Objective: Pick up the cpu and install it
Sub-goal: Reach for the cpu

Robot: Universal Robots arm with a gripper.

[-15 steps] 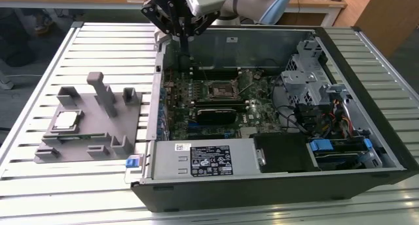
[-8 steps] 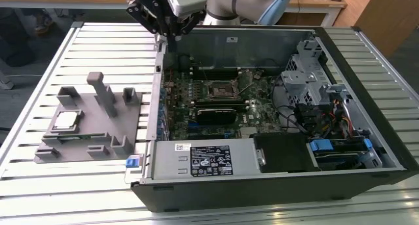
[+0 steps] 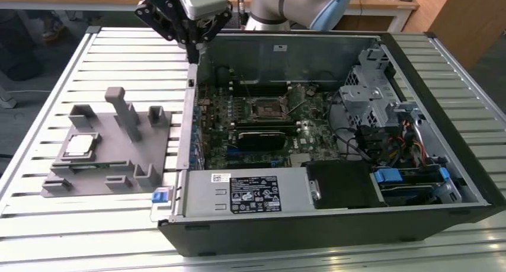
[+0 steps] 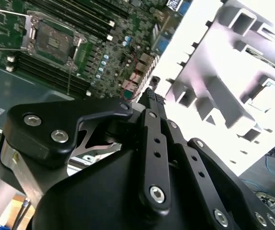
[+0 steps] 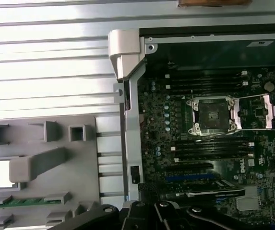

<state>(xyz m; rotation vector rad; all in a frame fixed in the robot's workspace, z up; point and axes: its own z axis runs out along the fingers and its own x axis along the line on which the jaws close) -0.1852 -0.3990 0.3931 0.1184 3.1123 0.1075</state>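
Matt grey plastic holder [image 3: 118, 160], silvery metal cpu [image 3: 80, 145]

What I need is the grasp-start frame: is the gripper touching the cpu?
Apart. In the exterior view the gripper hangs over a corner of the computer case, while the cpu lies in the grey holder, bare table between them.

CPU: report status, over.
Tool above the case wall, away from CPU. CPU lying in grey holder, not picked up. Beside it a tall peg; socket frame open.
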